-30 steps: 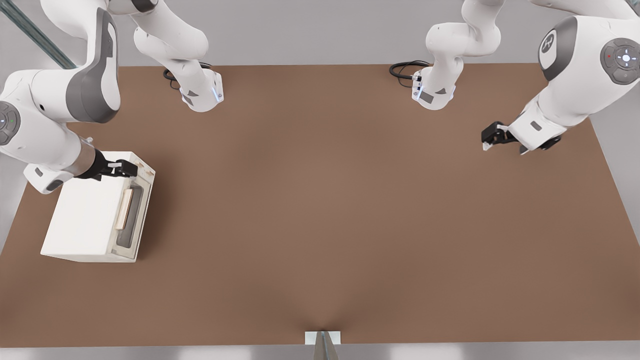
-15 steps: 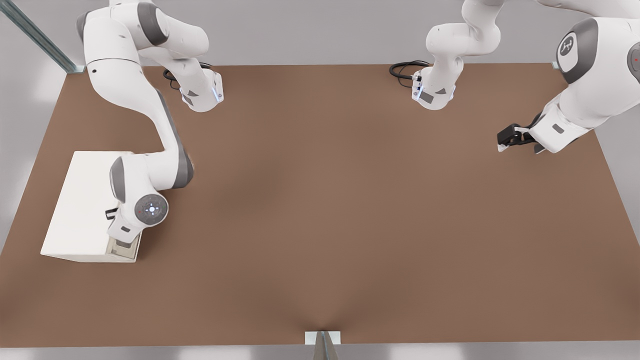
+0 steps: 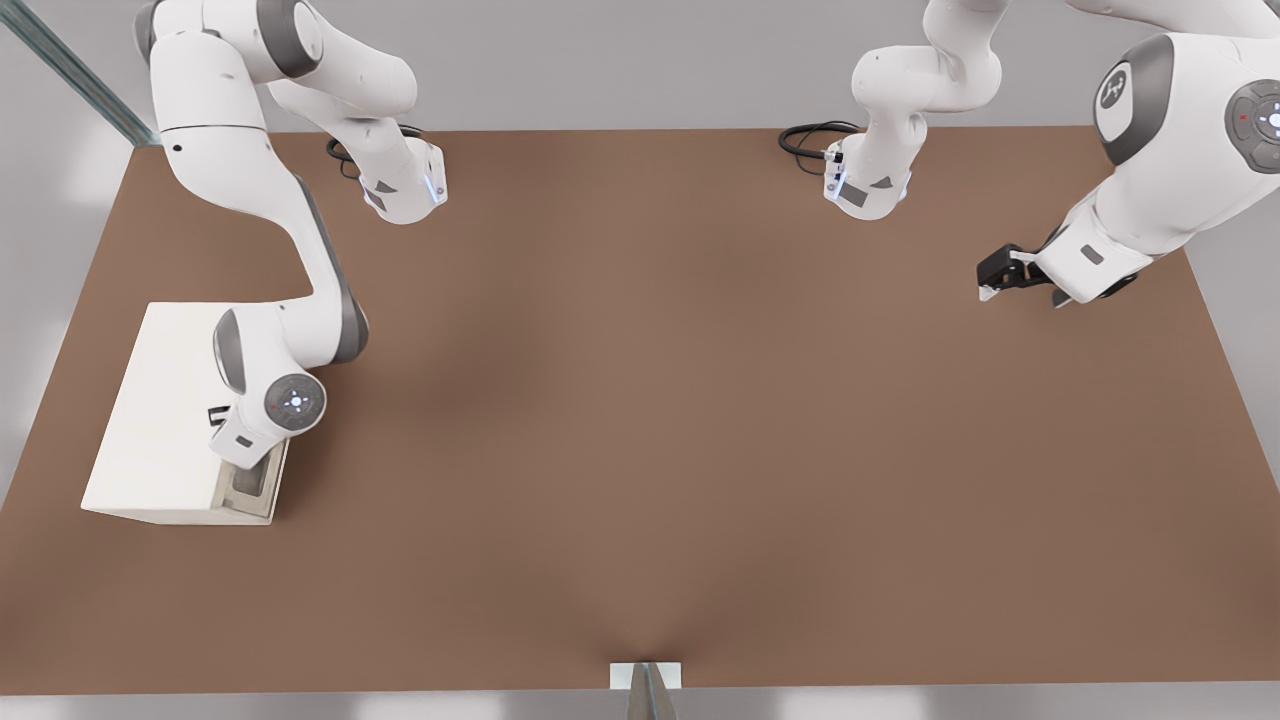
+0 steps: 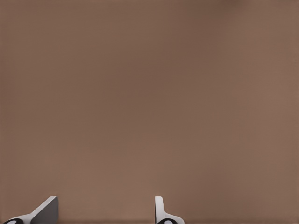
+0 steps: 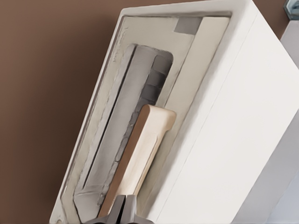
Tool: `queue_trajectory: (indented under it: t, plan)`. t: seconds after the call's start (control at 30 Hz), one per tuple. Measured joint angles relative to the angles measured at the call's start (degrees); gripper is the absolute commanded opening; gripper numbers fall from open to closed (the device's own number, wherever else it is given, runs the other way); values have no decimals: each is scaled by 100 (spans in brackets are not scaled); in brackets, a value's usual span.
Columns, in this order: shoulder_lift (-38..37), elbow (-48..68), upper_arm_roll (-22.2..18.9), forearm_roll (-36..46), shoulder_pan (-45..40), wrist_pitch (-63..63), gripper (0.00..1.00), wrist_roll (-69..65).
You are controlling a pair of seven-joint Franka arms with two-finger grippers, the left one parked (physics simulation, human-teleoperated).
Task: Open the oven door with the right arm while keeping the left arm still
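1. Currently, the oven (image 3: 160,420), a small white box, sits on the brown table (image 3: 700,450) near the edge at the front view's left, well apart from both arm bases.
2. The oven door (image 3: 250,490) faces the front view's right. Only its near corner shows in that view, since the right arm (image 3: 300,260) covers the rest.
3. The right wrist view shows the oven door (image 5: 140,93) as a cream panel lying flat against the oven body, with no gap visible at its edges; it appears closed.
4. A grey window (image 5: 126,130) runs along the door, and a pale wooden handle (image 5: 145,144) lies over it, running lengthwise.
5. The right arm reaches from its base at the table's far side, bends down over the oven's top, and ends with its wrist above the door's upper edge.
6. The gripper (image 5: 125,205) is at the near end of the handle, with the wood passing out of sight behind it. Its 2 fingers stand pressed together with no gap seen between them, so it reads as clenched. Whether it pinches the handle cannot be told.
7. In the front view only a small black part of the gripper (image 3: 217,415) shows, over the oven's top beside the wrist.
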Motion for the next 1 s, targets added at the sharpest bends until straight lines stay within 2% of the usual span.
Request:
queue_trajectory:
  t: [0.4,0.43,0.47,0.77,0.8,0.83,0.93,1.0]
  plan:
    - [8,-101,4,-16,-165,148,21,319]
    - [10,-101,6,-89,-162,152,21,358]
    - [10,-110,39,-618,-151,93,21,534]
    - [-54,167,104,345,396,23,21,600]
    - [-21,412,108,609,424,-21,57,593]
    - [44,738,87,985,350,-83,100,551]
    - [129,1316,66,1985,-83,-241,100,450]
    - [-247,1443,87,2663,-255,-387,100,376]
